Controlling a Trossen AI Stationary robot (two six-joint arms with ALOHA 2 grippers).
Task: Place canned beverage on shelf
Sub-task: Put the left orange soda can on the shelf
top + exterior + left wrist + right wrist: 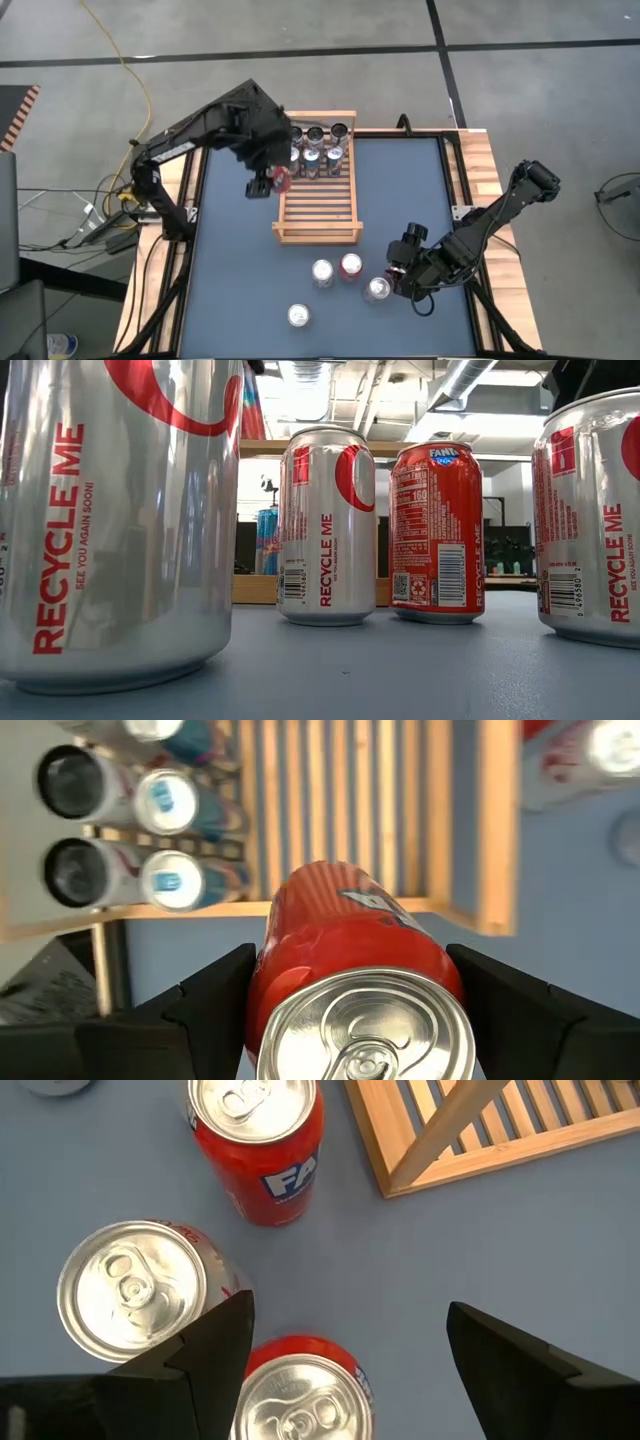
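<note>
My left gripper point(275, 182) is shut on a red can point(350, 945), held in the air above the left rail of the light-wood slatted shelf point(318, 195). Several cans point(318, 150) stand at the shelf's far end. Near the table's front right, my right gripper point(398, 277) hangs open over a silver-and-red can point(300, 1395). That can stands between the fingers, close to one finger and well clear of the other. My left gripper pinches the red can between its two fingers, on opposite sides of the wall point(268, 970) just below the top rim. The fingers come from above, slanting down. The can is lifted clear, its lid toward the wrist and its bottom pointing down at the shelf.
Loose cans stand upright on the blue table top in front of the shelf: a silver one point(322, 272), a red one point(350, 265) and another silver one point(299, 316). The shelf's near half point(318, 215) shows bare slats. Its raised near rail point(318, 236) faces the loose cans.
</note>
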